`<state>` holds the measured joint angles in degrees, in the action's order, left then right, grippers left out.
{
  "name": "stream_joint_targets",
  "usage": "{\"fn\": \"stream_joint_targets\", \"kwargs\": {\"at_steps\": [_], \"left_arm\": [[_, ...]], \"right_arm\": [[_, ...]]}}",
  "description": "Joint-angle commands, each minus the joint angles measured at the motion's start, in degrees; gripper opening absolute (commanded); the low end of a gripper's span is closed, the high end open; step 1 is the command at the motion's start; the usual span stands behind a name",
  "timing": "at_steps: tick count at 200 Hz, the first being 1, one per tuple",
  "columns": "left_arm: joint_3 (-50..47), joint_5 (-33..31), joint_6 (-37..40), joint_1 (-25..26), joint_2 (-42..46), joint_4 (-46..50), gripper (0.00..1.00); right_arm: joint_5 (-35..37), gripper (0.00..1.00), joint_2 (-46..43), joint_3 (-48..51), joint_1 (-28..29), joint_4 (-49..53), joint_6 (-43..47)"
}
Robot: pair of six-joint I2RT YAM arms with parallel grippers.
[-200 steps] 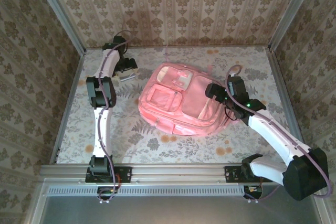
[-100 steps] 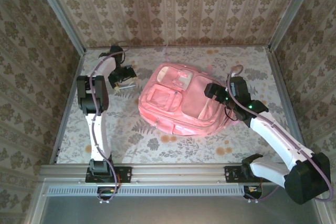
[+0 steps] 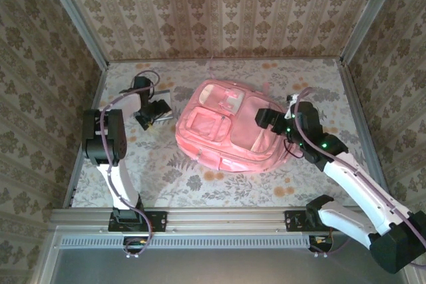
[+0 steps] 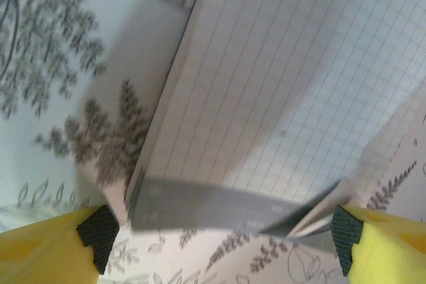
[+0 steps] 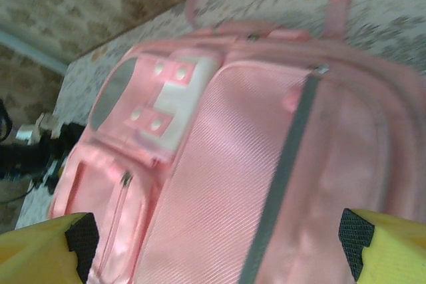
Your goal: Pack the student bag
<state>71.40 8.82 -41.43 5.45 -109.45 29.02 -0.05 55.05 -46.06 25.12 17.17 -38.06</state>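
The student bag [image 3: 229, 131] lies flat in the middle of the table, pink, front pockets up. My right gripper [image 3: 266, 118] hovers open over its right side; in the right wrist view the bag [image 5: 219, 184] spans the gap between the gripper's [image 5: 218, 244] two pads, with a grey zip line [image 5: 286, 164] and a whitish patch [image 5: 176, 101]. Left of the bag a white lined notebook [image 3: 162, 100] rests on the table. My left gripper [image 3: 152, 112] is low at its near edge. The notebook [image 4: 266, 98] ends between the wide-apart fingers of that gripper [image 4: 223, 234], with nothing clamped.
The floral tablecloth [image 3: 200, 177] covers the table, boxed in by patterned walls on three sides. A metal rail [image 3: 219, 221] with both arm bases runs along the near edge. The left arm's elbow [image 3: 100, 134] stands close to the left wall.
My left gripper has come toward the near side onto the notebook's edge, its elbow swinging left. The right gripper has edged slightly left over the bag.
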Motion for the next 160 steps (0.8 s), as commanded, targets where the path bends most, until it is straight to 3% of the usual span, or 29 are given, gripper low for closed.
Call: {"fn": "stream_joint_targets", "kwargs": {"at_steps": [1,53,68,82,117,160], "left_arm": [[-11.69,4.77,-7.62,1.24,1.25,8.29,0.87],[-27.94,3.22,-13.15,1.23,19.7,7.44,0.84],[-25.85,3.05,-10.41,-0.54,25.13,8.26,0.87],[-18.51,-2.41,-6.43,-0.97,26.39,13.8,0.9],[2.08,-5.33,5.42,-0.54,16.55,16.58,0.96],[21.39,-4.12,10.31,-0.25,-4.07,15.32,0.73]], "right_arm": [[-2.36,0.95,3.09,-3.1,4.01,2.64,0.86],[-1.96,0.93,16.7,-15.87,15.52,6.42,5.69],[-0.47,0.92,20.24,-19.27,17.56,6.98,6.35],[0.64,0.92,21.66,-20.36,17.84,6.23,5.41],[2.99,0.91,21.92,-20.22,17.85,5.0,4.99],[4.38,0.92,21.31,-18.73,17.07,6.03,7.03]]}}
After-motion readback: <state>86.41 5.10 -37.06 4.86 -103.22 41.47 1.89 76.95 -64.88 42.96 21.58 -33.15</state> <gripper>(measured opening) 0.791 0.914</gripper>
